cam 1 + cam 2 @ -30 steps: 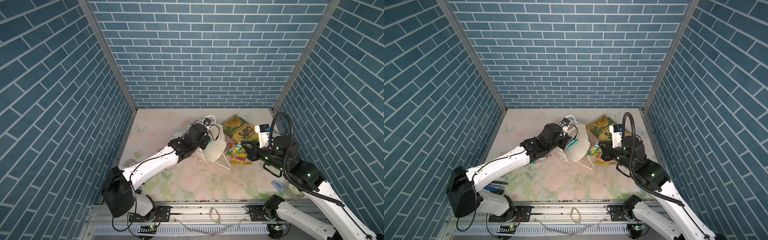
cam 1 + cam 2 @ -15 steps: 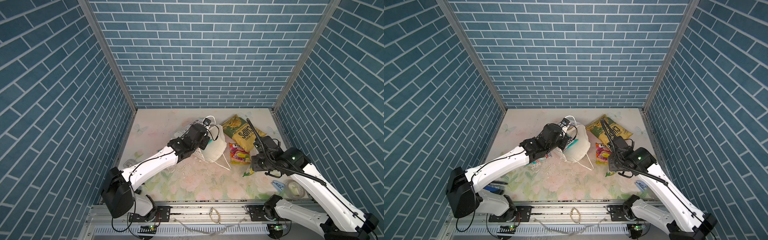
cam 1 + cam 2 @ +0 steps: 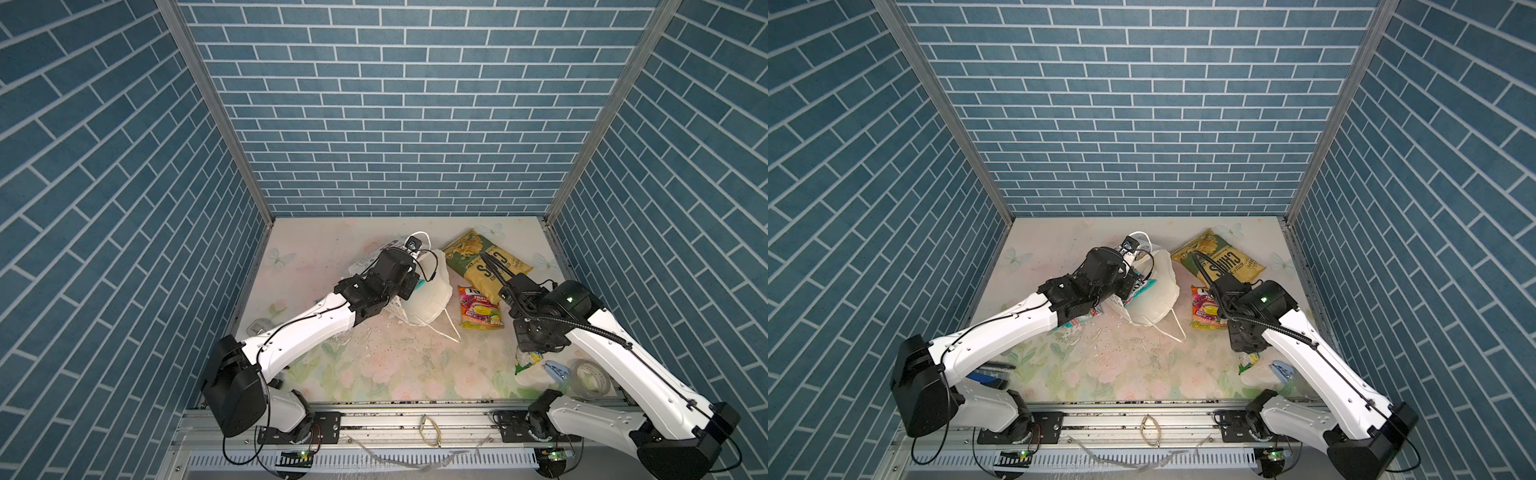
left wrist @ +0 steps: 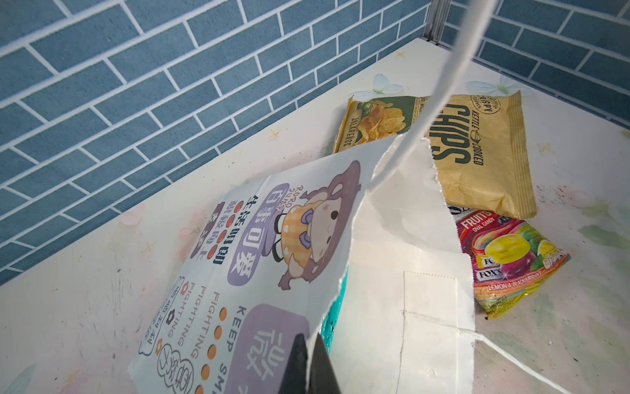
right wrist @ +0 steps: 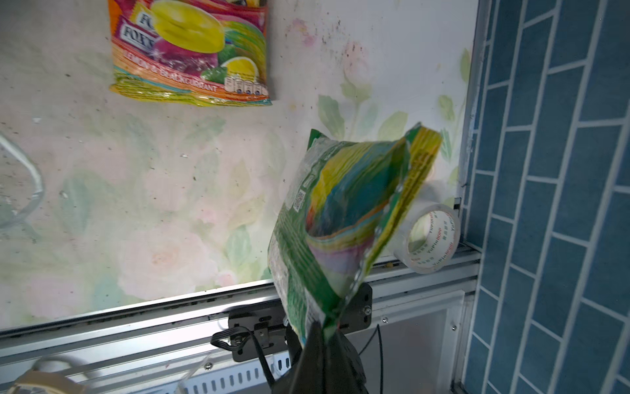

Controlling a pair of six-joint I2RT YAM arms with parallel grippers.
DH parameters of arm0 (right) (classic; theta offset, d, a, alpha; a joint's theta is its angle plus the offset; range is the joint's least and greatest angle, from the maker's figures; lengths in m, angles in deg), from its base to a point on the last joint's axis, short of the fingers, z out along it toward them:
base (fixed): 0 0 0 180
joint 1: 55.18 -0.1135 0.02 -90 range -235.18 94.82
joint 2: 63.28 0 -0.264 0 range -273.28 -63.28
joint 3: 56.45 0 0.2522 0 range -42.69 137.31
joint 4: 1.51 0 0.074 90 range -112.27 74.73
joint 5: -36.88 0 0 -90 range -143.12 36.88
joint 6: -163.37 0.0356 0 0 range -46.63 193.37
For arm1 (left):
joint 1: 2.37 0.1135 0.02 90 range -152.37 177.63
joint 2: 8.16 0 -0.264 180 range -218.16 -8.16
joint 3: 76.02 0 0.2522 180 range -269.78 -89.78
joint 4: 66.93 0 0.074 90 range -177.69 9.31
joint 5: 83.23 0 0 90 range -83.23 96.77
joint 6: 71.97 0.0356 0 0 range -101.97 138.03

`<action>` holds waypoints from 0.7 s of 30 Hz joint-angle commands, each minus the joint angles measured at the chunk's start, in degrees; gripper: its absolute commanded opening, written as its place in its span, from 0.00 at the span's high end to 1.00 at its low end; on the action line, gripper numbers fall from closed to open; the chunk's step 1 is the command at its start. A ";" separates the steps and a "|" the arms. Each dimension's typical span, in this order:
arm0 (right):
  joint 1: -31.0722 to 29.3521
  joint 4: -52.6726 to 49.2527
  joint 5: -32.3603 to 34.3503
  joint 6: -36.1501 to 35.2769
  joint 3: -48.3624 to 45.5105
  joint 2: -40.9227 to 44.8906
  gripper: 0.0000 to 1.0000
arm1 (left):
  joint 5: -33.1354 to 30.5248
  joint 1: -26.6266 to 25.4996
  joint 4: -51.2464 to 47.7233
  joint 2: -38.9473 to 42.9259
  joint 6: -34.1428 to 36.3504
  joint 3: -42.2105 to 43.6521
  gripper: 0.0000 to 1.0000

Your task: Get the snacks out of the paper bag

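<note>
At the near right, the right gripper [image 5: 320, 344] is clamped shut on a corner of a green-yellow candy pouch [image 5: 341, 218]. The pouch hangs clear of the floral table [image 3: 374, 365], out of the bag but not yet set down. Just beside it, toward the near right corner, lie a small blue clip [image 3: 555, 370] and a roll of clear tape [image 3: 590, 376].

Farther in, right of centre, a FOX'S lemon and blackcurrant pouch [image 3: 480, 309] lies flat on the table. Left of it, near the middle, the paper bag [image 3: 428, 295] slumps on its side with a torn edge. The left gripper [image 4: 308, 361] is closed on the bag's printed paper wall, holding the mouth up. A teal pouch [image 4: 332, 317] shows inside the opening, so at least one snack remains in the bag. Whether others lie deeper is hidden by the paper and the arm.

Farthest back, right of the bag, the CHIPS bag [image 3: 486, 257] rests flat on the table, already out.

By my reckoning the job is roughly midway: three snacks are out, and the teal pouch and anything behind it are left.
</note>
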 commanded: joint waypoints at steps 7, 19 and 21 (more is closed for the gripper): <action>0.16 11.06 -6.47 -1.81 -6.98 -4.96 1.00 | -0.05 0.07 0.59 2.15 0.52 -0.50 1.00; 1.62 28.47 -17.33 -4.83 -13.04 -7.00 1.00 | -0.06 0.09 -0.03 3.09 1.02 -0.73 1.00; 2.23 31.62 -19.55 -4.83 -14.03 -6.12 0.97 | -0.31 0.07 -0.22 3.18 1.25 -0.81 1.00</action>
